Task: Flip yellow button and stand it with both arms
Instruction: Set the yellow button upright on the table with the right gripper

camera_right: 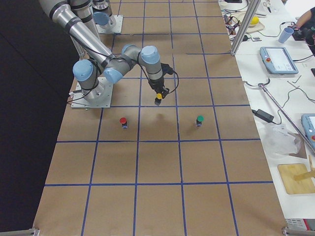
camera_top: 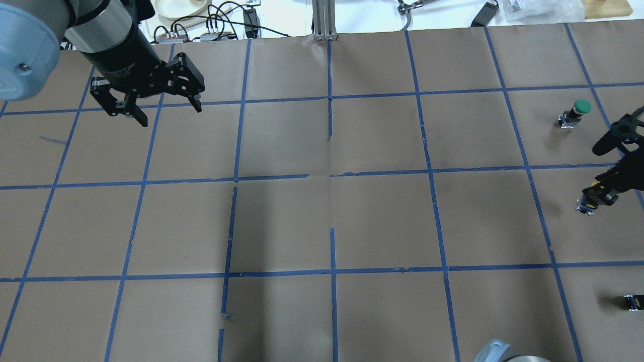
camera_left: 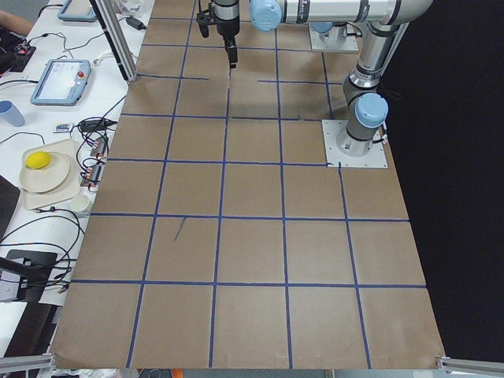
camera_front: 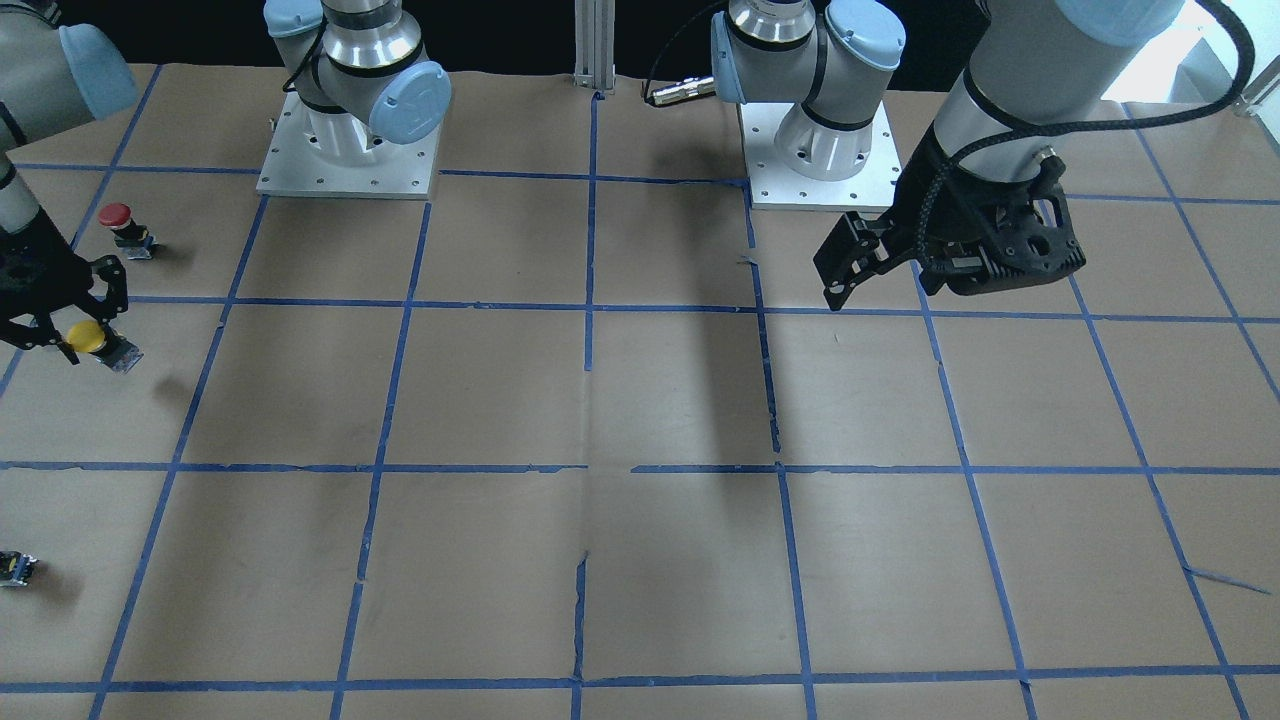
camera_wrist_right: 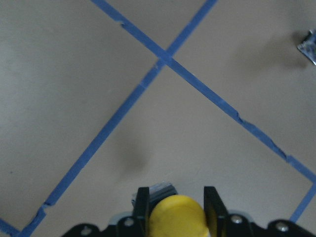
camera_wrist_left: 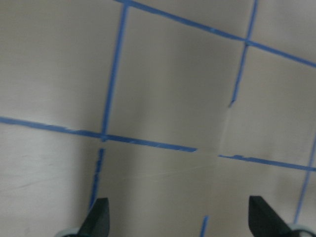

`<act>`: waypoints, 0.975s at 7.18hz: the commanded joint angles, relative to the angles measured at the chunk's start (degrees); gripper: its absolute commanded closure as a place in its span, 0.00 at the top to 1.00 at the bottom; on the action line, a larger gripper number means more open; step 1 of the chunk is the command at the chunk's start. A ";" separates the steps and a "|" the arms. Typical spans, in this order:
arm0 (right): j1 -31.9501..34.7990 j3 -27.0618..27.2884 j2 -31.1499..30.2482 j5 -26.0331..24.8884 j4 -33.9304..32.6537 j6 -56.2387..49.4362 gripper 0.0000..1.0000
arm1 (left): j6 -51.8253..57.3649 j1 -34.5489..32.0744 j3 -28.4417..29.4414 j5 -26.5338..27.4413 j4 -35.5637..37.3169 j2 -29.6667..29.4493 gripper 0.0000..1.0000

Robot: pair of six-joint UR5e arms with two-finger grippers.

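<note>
My right gripper [camera_front: 82, 335] is shut on the yellow button [camera_front: 88, 337] and holds it clear of the paper, over its shadow. In the right wrist view the yellow cap [camera_wrist_right: 177, 217] sits between the two fingers [camera_wrist_right: 142, 202], with the grey contact block pointing away from the camera. In the overhead view only the block [camera_top: 586, 205] shows, under the right gripper [camera_top: 601, 193] at the right edge. My left gripper [camera_top: 171, 114] hovers open and empty over the far left of the table; it also shows in the left wrist view [camera_wrist_left: 180, 219].
A red-capped switch [camera_front: 118, 218] stands just behind the right gripper. A green-capped switch [camera_top: 578, 108] stands on its other side. In the overhead view only the red-capped switch's base shows, near the robot's side at the right edge. Brown paper with blue tape grid [camera_top: 329, 176] covers the table.
</note>
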 commanded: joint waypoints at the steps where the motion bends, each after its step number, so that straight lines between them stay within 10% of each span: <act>1: -2.24 -2.15 1.99 -3.17 -0.69 31.01 0.14 | 2.03 -1.49 -0.09 1.38 -0.98 1.83 1.00; 5: -2.15 -2.33 6.12 -8.81 -1.30 44.52 0.09 | 5.65 -1.23 0.52 0.85 -0.36 1.75 1.00; 7: -2.06 -2.15 6.82 -10.40 -4.19 44.00 0.30 | 5.65 -0.71 0.87 0.85 -0.36 1.75 1.00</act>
